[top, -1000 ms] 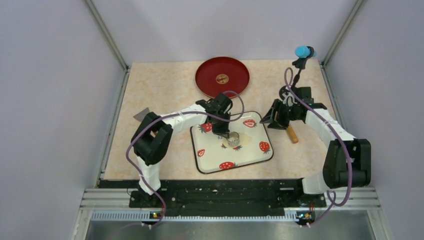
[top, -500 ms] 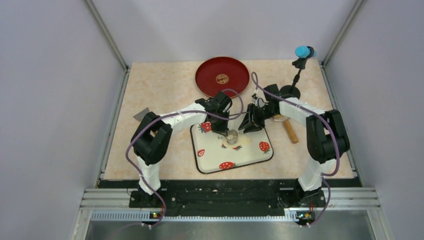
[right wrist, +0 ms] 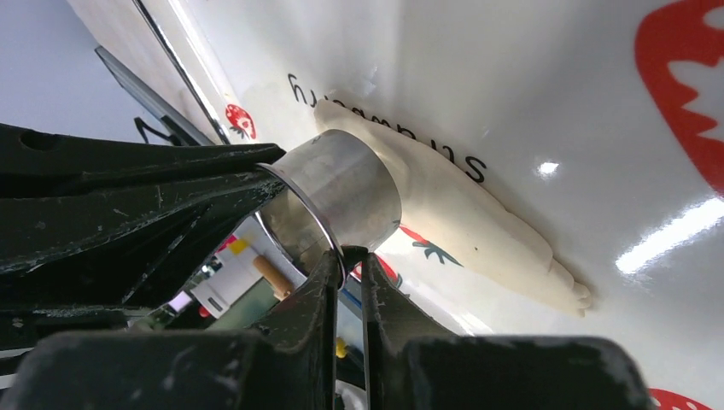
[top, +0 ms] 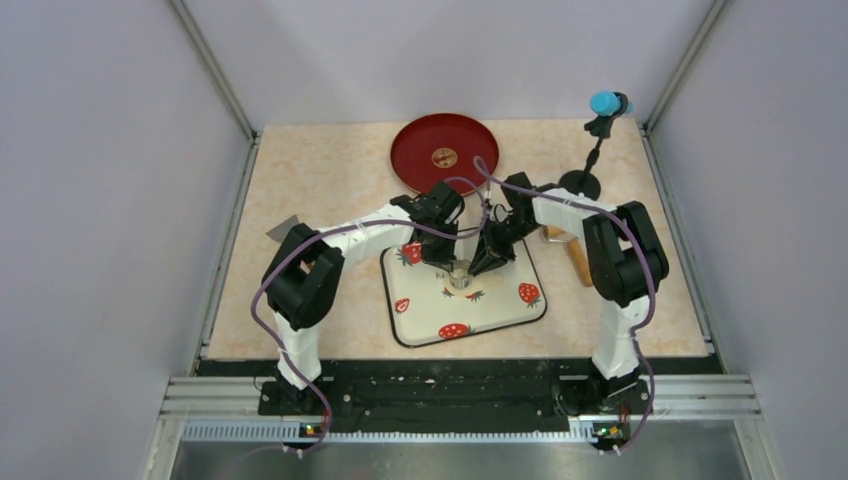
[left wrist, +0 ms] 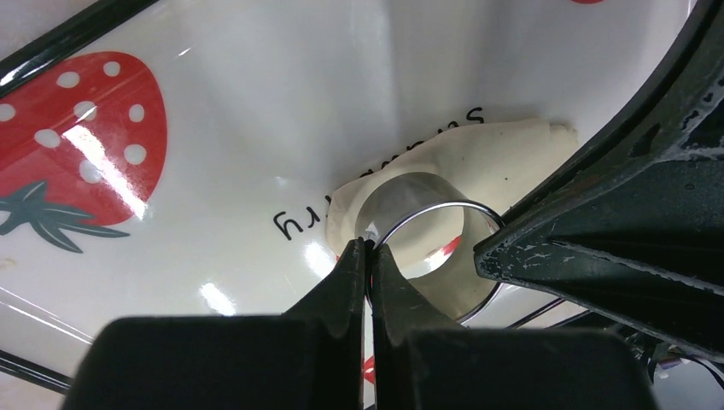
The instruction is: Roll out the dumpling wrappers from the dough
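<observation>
On the strawberry tray [top: 500, 312] lies the dough [right wrist: 478, 218], a thin flat oval sheet of pale cream. A small metal ring [top: 460, 279] stands on one end of it. My left gripper [left wrist: 369, 248] is shut on the ring's [left wrist: 424, 224] near rim, one finger inside and one outside. From the opposite side my right gripper [right wrist: 350, 254] has its jaws almost together, pinching the ring's [right wrist: 341, 192] wall. In the top view the left gripper [top: 447, 262] and the right gripper [top: 478, 266] meet over the ring. The dumpling wrappers are out of view.
A round red plate [top: 444, 153] sits behind the tray. The tan wooden roller [top: 581, 264] lies right of the tray, beside the right arm. A black stand [top: 582, 182] with a blue top is at the back right. A grey flat piece [top: 285, 228] lies far left.
My right arm has swung left from beside the roller to the ring, and its jaws have narrowed onto the ring's wall. The left gripper has kept its hold.
</observation>
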Motion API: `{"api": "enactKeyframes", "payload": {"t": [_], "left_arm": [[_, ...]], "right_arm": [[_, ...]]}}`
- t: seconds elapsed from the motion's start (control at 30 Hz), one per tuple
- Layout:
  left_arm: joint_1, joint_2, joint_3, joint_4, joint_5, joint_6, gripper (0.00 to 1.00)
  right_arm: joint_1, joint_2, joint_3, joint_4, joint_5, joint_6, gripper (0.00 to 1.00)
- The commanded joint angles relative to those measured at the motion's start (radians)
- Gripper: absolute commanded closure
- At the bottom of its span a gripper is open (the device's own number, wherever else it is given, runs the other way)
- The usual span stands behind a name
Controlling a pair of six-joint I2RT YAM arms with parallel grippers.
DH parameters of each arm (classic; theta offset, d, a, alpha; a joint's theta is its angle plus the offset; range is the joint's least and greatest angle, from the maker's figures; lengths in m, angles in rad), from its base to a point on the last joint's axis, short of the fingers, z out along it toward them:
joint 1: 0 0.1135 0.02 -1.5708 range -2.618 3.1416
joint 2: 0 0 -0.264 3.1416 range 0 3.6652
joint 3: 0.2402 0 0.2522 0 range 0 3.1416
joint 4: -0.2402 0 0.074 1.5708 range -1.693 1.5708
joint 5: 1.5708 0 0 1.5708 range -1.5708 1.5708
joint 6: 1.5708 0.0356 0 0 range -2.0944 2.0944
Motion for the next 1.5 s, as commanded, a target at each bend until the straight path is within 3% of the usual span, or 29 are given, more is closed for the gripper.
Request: {"api": "enactKeyframes", "payload": {"t": [0.0, 0.07, 0.37, 1.47], "left_arm": [[0.001, -0.021, 0.040, 0.032, 0.016, -0.011, 1.00], [0.001, -0.019, 0.032, 0.041, 0.027, -0.018, 1.00], [0.000, -0.012, 0.001, 0.090, 0.061, -0.035, 1.00], [-0.011, 0.027, -0.057, 0.110, 0.057, -0.041, 1.00]], "right_arm": [[0.030, 0.013, 0.056, -0.046, 0.025, -0.064, 0.95], [0.030, 0.006, 0.058, -0.056, 0.053, -0.091, 1.00], [0.031, -0.037, 0.033, -0.059, 0.154, -0.160, 1.00], [0.031, -0.031, -0.107, 0.006, 0.221, -0.248, 1.00]]}}
